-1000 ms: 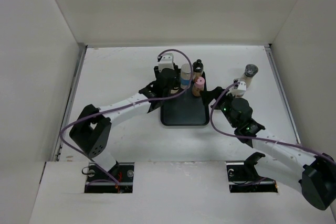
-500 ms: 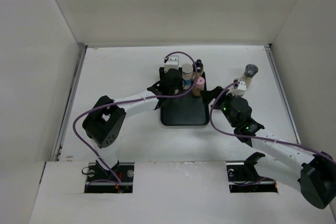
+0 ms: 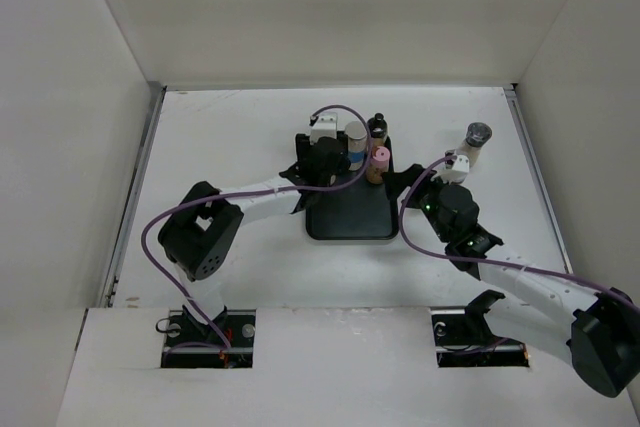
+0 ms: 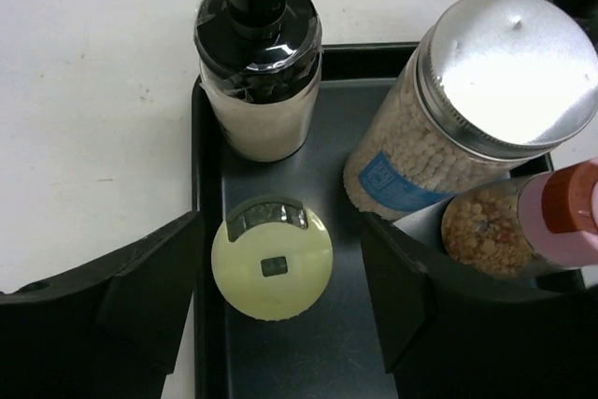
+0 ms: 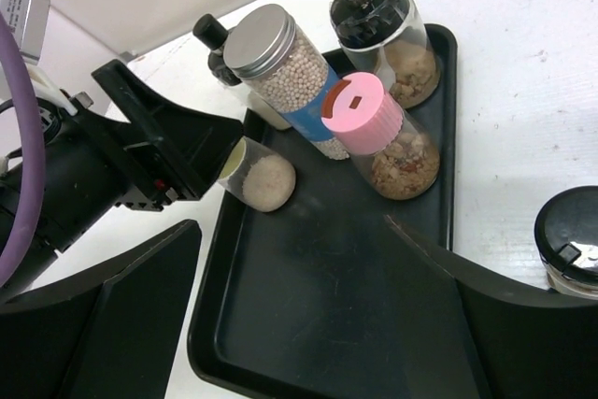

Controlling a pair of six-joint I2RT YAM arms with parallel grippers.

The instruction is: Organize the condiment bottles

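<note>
A black tray [image 3: 350,212] holds several condiment bottles at its far end. My left gripper [image 4: 280,263] is open around a pale-yellow-capped shaker [image 4: 271,257], which stands on the tray with a gap on each side. Beyond it stand a black pump bottle [image 4: 257,53], a silver-lidded, blue-labelled jar [image 4: 476,100] and a pink-capped shaker [image 4: 551,221]. In the right wrist view a second black-capped bottle [image 5: 378,25] stands at the tray's back right corner. My right gripper [image 5: 290,268] hangs open over the bare tray floor [image 5: 318,324], holding nothing.
One dark-capped bottle [image 3: 478,139] stands alone on the white table right of the tray, at the right edge of the right wrist view [image 5: 572,235]. White walls enclose the table on the left, back and right.
The left gripper lowered the yellow-capped shaker onto the tray's back left, then opened and let it go. The right arm has barely moved.
</note>
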